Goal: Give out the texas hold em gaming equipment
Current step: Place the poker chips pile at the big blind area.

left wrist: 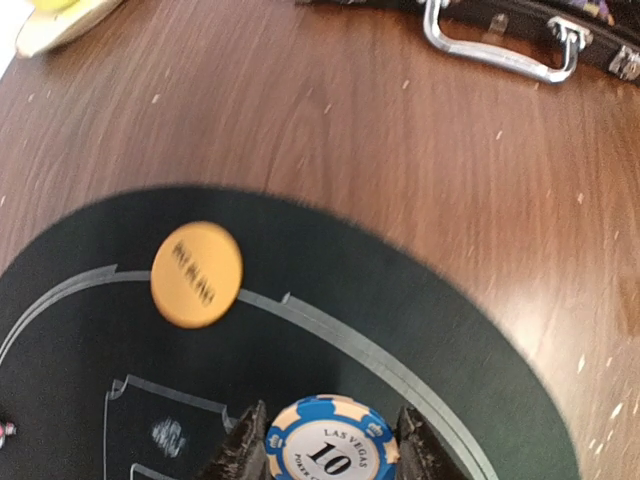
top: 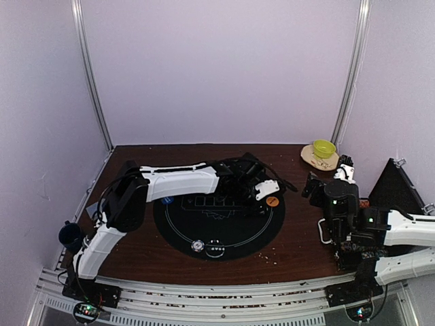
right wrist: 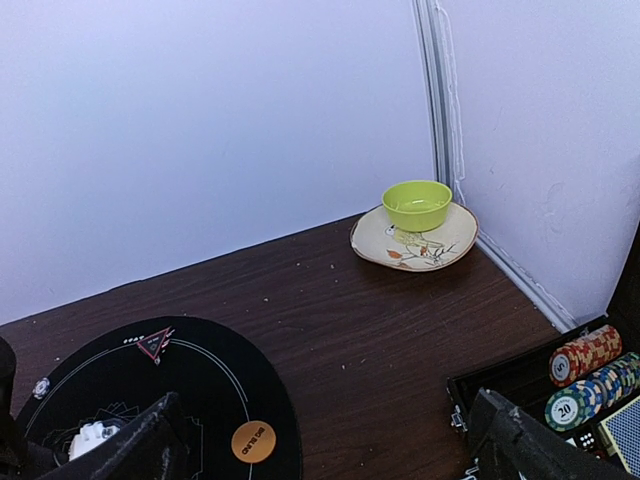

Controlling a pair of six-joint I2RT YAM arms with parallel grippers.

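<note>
Over the right side of the black mat [top: 224, 234], the left gripper [top: 266, 190] pinches a blue chip [left wrist: 328, 445] (marked 10) near the orange disc [left wrist: 197, 274] that lies on the mat. The right gripper [right wrist: 330, 440] hangs spread and empty beside the case [right wrist: 520, 375]. This looks like the chip-placing step: the next move calls for lowering the chip flat onto the mat, clear of the disc, then parting the fingers.
</note>
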